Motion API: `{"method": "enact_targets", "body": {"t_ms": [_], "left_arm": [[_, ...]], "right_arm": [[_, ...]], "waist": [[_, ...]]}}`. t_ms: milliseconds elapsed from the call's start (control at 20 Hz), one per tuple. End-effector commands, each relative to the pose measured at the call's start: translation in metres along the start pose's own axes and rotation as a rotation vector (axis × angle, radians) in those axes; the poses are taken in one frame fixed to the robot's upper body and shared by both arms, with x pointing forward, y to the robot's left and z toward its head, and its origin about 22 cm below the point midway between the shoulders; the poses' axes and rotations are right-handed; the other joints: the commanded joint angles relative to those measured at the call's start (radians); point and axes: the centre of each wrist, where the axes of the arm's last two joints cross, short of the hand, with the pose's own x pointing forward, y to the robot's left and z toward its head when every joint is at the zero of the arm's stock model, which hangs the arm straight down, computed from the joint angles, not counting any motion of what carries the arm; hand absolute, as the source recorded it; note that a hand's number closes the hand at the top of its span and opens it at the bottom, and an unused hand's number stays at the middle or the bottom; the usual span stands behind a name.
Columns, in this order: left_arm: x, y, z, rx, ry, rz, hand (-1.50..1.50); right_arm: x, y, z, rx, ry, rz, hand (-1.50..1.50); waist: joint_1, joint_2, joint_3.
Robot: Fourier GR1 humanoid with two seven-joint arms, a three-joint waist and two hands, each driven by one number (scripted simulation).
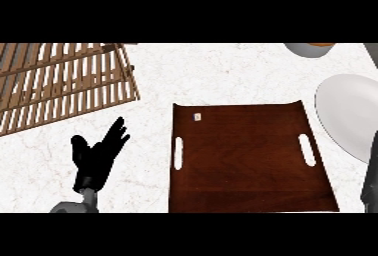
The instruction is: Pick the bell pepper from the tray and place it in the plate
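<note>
Left robot hand (100, 150) rests open and empty, right robot hand (370, 190) unreadable at the edge; first locate the unseen bell pepper, which is not on the tray (251, 160) between them.

Brown slotted tray (251, 165) lies flat just left of white plate (345, 107).

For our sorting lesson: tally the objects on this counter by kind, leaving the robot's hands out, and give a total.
Tray: 1
Plate: 1
Slatted wooden rack: 1
Bowl: 1
Total: 4
</note>
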Motion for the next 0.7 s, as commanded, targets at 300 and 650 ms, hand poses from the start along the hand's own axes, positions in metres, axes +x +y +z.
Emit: {"method": "enact_targets", "body": {"t_ms": [300,650], "left_arm": [[-0.005,0.003,0.002,0.015,0.034,0.005,0.00],[-0.003,0.005,0.012,0.021,0.045,0.007,0.00]], "right_arm": [[-0.041,0.044,0.005,0.254,0.448,0.083,-1.50],[-0.076,0.075,0.025,0.301,0.420,-0.103,-1.50]], "waist": [[-0.028,-0.009,-0.001],[-0.031,-0.018,-0.001]]}}
